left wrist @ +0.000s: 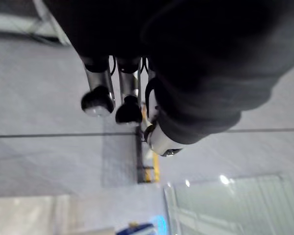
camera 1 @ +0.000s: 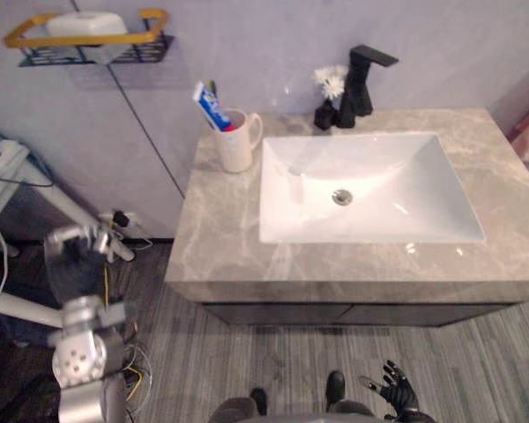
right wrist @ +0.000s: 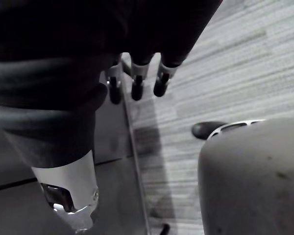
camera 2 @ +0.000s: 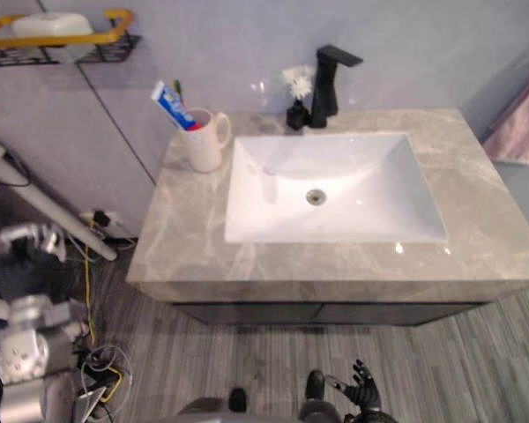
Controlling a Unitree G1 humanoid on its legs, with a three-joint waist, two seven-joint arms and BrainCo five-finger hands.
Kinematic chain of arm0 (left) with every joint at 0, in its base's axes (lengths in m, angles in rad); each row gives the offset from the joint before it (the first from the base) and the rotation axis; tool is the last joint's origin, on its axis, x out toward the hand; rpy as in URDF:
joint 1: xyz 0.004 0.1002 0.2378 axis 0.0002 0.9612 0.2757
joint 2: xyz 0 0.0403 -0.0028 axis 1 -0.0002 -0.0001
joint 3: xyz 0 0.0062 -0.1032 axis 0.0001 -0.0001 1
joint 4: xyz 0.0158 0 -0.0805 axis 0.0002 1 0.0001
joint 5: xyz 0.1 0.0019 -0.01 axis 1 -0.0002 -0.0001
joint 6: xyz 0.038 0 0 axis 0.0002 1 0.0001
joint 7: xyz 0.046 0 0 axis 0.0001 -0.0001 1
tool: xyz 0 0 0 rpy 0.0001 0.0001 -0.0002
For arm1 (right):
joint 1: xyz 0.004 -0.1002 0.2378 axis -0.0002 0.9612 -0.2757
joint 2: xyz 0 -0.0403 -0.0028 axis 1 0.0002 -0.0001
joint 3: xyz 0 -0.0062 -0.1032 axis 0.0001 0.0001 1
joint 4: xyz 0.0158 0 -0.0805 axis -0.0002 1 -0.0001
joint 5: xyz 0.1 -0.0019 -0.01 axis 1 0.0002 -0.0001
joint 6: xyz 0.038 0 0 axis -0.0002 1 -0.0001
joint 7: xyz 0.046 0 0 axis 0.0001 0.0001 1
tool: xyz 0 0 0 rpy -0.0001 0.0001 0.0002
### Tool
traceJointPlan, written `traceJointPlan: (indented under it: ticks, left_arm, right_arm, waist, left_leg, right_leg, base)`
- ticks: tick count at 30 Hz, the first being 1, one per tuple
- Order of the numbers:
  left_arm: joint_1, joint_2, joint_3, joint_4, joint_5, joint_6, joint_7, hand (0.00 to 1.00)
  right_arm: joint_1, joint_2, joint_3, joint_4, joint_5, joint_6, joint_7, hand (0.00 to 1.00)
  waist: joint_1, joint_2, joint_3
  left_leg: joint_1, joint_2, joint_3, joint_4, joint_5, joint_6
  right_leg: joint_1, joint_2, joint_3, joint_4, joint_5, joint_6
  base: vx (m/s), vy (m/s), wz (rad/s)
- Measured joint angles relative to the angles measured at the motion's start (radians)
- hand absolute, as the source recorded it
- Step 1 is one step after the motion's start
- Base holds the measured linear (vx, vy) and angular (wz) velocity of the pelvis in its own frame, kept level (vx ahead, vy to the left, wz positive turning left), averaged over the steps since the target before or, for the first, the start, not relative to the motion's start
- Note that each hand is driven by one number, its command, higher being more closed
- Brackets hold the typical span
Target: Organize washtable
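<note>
Left eye view, counter: a grey marble counter (camera 1: pixel 220 256) with a white sink (camera 1: pixel 423 198) set in it, against a pale wall (camera 1: pixel 273 35).
Left eye view, far edge: a black faucet (camera 1: pixel 361 79) behind the sink, a small black vase (camera 1: pixel 324 115) of white flowers just beside it on the left.
Left eye view, far left corner: a white cup (camera 1: pixel 236 143) stands upright, with a toothpaste tube (camera 1: pixel 213 107) leaning out of it.
Left eye view, wall: a wire shelf (camera 1: pixel 26 39) with a yellow rail, a white bar of soap (camera 1: pixel 86 24) on it.
Left eye view, hands: the left hand (camera 1: pixel 73 263) is raised left of the counter's near corner, apart from it. The right hand (camera 1: pixel 397 388) hangs low over the floor (camera 1: pixel 291 361) at near right, fingers spread.
Right eye view: a pink cloth (camera 2: pixel 516 123) at the far right edge, beyond the counter.
Left wrist view: fingers (left wrist: pixel 95 100) relaxed, thumb (left wrist: pixel 161 142) apart, nothing held, the wall past them.
Right wrist view: fingers (right wrist: pixel 137 83) straight and empty above the floor.
</note>
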State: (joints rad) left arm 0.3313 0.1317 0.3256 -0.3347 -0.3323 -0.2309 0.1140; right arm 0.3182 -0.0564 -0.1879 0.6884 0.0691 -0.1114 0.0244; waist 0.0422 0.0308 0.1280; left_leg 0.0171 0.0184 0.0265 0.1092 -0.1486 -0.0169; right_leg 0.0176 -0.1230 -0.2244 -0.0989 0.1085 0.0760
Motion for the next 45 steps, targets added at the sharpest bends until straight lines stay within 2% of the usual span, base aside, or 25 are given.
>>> traceJointPlan:
  ticks: [6,8,9,15,21,24,31,40,41,43,45]
  left_arm:
    - [0.095,-0.123,-0.006,0.143,0.013,0.02,0.019,0.0]
    - [0.113,-0.163,-0.026,0.25,0.014,0.039,0.011,0.0]
    - [0.113,-0.165,-0.03,0.264,0.015,0.042,0.01,0.0]
    - [0.044,-0.171,-0.159,0.694,0.072,0.099,-0.044,0.0]
    - [-0.001,-0.176,-0.202,0.967,0.111,0.119,-0.05,0.0]
    - [-0.029,-0.15,-0.206,1.048,0.11,0.118,-0.05,0.0]
    - [-0.097,-0.122,-0.216,1.171,0.132,0.118,-0.05,0.0]
    - [-0.131,-0.097,-0.25,1.201,0.155,0.118,-0.05,0.0]
    - [-0.138,-0.095,-0.253,1.202,0.158,0.117,-0.05,0.0]
    - [-0.151,-0.092,-0.256,1.203,0.171,0.118,-0.05,0.0]
    - [-0.185,-0.064,-0.289,1.205,0.182,0.119,-0.047,0.0]
  right_arm:
    - [0.005,0.021,0.026,-0.019,0.0,0.0,-0.003,0.0]
    - [0.014,0.028,0.048,-0.066,0.0,0.001,-0.004,0.0]
    - [0.014,0.029,0.05,-0.07,0.0,0.001,-0.004,0.0]
    - [0.005,0.039,0.089,-0.087,0.0,0.001,-0.01,0.0]
    - [-0.009,0.041,0.085,-0.038,-0.001,0.001,-0.044,0.0]
    - [-0.027,0.053,0.079,0.039,-0.001,0.001,-0.047,0.0]
    - [-0.092,0.046,0.067,0.156,-0.001,0.002,-0.048,0.0]
    - [-0.146,0.027,0.116,0.202,-0.015,0.004,-0.046,0.0]
    - [-0.159,0.021,0.13,0.203,-0.036,0.004,-0.045,0.0]
    - [-0.186,0.015,0.156,0.203,-0.047,0.004,-0.044,0.0]
    - [-0.202,0.014,0.159,0.195,-0.055,0.004,-0.044,0.0]
  waist:
    - [0.004,-0.013,-0.029]
    - [0.004,-0.011,-0.041]
    - [0.004,-0.011,-0.043]
    - [0.003,-0.022,-0.066]
    - [0.0,-0.036,-0.078]
    - [0.001,-0.042,-0.08]
    - [-0.003,-0.042,-0.074]
    - [-0.003,-0.058,-0.043]
    - [-0.001,-0.059,-0.031]
    - [-0.002,-0.053,-0.011]
    - [-0.005,-0.071,0.036]
  left_leg:
    - [0.028,-0.001,-0.049,-0.007,0.008,-0.001]
    - [0.031,0.005,-0.052,-0.006,0.008,-0.001]
    - [0.032,0.006,-0.052,-0.006,0.008,-0.001]
    - [0.055,0.018,-0.047,-0.025,0.018,-0.016]
    - [0.068,0.025,-0.041,-0.043,0.023,-0.025]
    - [0.081,0.031,-0.037,-0.064,0.029,-0.036]
    - [0.1,0.036,-0.018,-0.076,0.03,-0.037]
    - [0.099,0.03,0.002,-0.078,0.028,-0.033]
    - [0.09,0.029,0.002,-0.069,0.024,-0.027]
    - [0.054,0.019,-0.012,-0.036,0.017,-0.017]
    - [0.008,-0.021,-0.1,0.018,0.015,-0.012]
  right_leg:
    - [0.059,-0.013,-0.077,0.002,-0.026,0.002]
    - [0.055,-0.02,-0.103,0.048,-0.055,0.003]
    - [0.056,-0.02,-0.105,0.05,-0.057,0.003]
    - [0.086,-0.017,-0.131,0.042,-0.059,0.01]
    - [0.092,-0.008,-0.126,0.023,-0.058,0.01]
    - [0.1,0.004,-0.121,0.002,-0.052,0.007]
    - [0.099,0.013,-0.095,0.001,-0.05,0.005]
    - [0.079,0.015,-0.059,0.001,-0.042,0.007]
    - [0.066,0.011,-0.057,0.016,-0.048,0.009]
    - [0.001,-0.012,-0.061,0.133,-0.103,0.013]
    - [-0.084,-0.077,-0.068,0.377,-0.216,0.02]
  base:
    - [-0.02,-0.013,0.33]
    - [-0.02,-0.014,0.31]
    - [0.0,-0.008,0.24]
    - [0.01,-0.01,0.1]
    - [0.02,-0.003,-0.03]
    - [0.03,-0.018,-0.06]
    - [-0.01,-0.002,-0.1]
    - [-0.04,0.008,-0.12]
    - [-0.03,0.031,-0.01]
    - [-0.03,0.048,0.25]
    - [-0.03,0.011,1.06]
